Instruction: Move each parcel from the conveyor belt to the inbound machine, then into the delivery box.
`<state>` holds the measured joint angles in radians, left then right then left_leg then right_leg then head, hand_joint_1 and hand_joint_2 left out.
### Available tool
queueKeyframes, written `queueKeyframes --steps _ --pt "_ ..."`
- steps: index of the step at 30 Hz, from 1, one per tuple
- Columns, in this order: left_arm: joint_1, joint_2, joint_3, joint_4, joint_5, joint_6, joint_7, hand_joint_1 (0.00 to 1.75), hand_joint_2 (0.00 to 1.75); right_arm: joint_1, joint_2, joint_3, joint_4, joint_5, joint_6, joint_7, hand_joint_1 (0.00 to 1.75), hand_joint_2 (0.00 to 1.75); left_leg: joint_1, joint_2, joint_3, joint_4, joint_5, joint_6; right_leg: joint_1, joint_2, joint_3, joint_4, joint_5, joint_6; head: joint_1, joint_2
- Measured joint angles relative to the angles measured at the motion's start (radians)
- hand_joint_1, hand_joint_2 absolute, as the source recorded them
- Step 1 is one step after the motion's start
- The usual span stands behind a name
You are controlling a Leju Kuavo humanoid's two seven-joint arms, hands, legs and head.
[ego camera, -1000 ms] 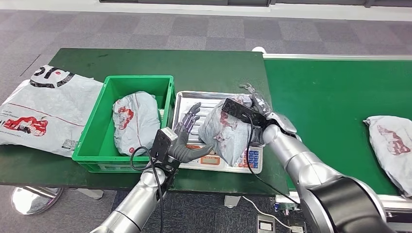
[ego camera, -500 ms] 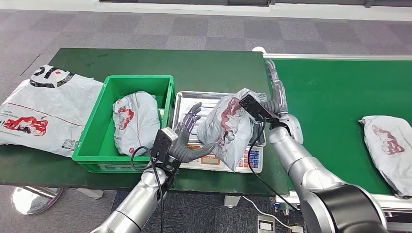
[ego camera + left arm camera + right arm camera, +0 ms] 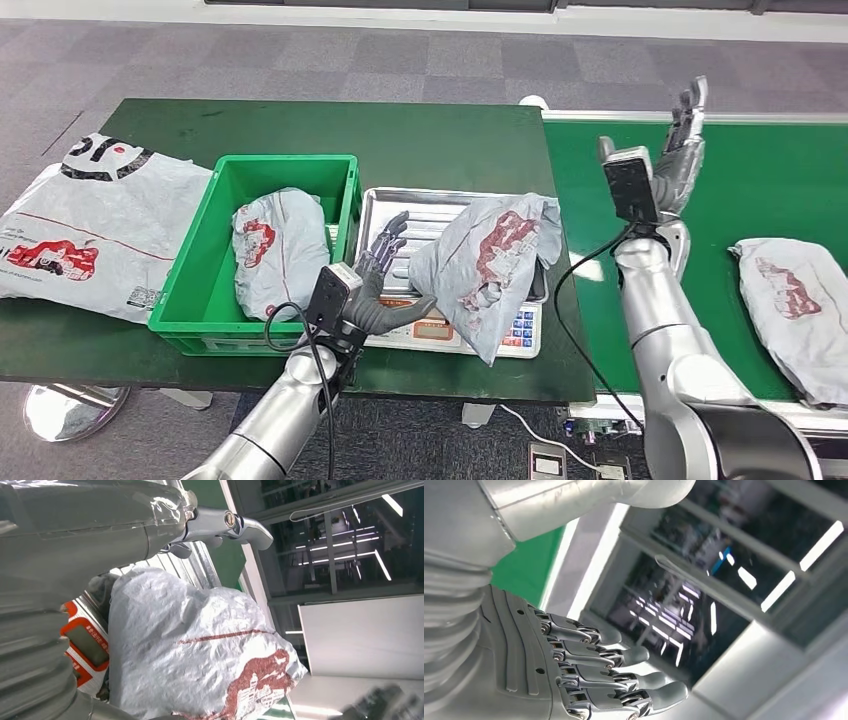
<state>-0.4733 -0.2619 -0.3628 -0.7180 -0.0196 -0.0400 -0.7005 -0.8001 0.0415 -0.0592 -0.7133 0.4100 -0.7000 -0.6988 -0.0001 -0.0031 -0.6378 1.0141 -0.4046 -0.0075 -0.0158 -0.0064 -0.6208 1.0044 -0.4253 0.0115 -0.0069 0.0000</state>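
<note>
one parcel [image 3: 490,262] on scale [image 3: 400,215], left hand [image 3: 385,290] beside, right hand [image 3: 680,150] raised empty

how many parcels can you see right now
4: a large flat parcel on the table at far left, one in the green crate, one on the scale, one on the conveyor belt. The crate's parcel may hide others.

The parcel [image 3: 490,262] covers only the right part of the scale tray [image 3: 400,205]; the green crate [image 3: 200,270] walls its left side.
</note>
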Motion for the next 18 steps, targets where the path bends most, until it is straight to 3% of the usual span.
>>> queueKeyframes --steps 7,18 --pt "-0.004 0.001 0.0 0.0 0.0 0.004 0.0 0.0 1.75 0.045 -0.023 -0.001 -0.13 -0.05 0.0 -0.001 0.0 1.75 0.0 0.001 0.0 0.0 0.0 0.0 0.0 0.001 0.0 0.0 0.0 0.0 0.0 0.0" --pt "-0.006 0.001 0.0 0.0 0.0 0.004 0.0 0.0 1.75 0.059 -0.031 -0.001 -0.174 -0.051 0.0 -0.001 0.0 1.75 0.0 0.001 0.0 0.0 0.0 0.0 0.0 0.001 0.0 0.0 0.0 0.0 0.0 0.0"
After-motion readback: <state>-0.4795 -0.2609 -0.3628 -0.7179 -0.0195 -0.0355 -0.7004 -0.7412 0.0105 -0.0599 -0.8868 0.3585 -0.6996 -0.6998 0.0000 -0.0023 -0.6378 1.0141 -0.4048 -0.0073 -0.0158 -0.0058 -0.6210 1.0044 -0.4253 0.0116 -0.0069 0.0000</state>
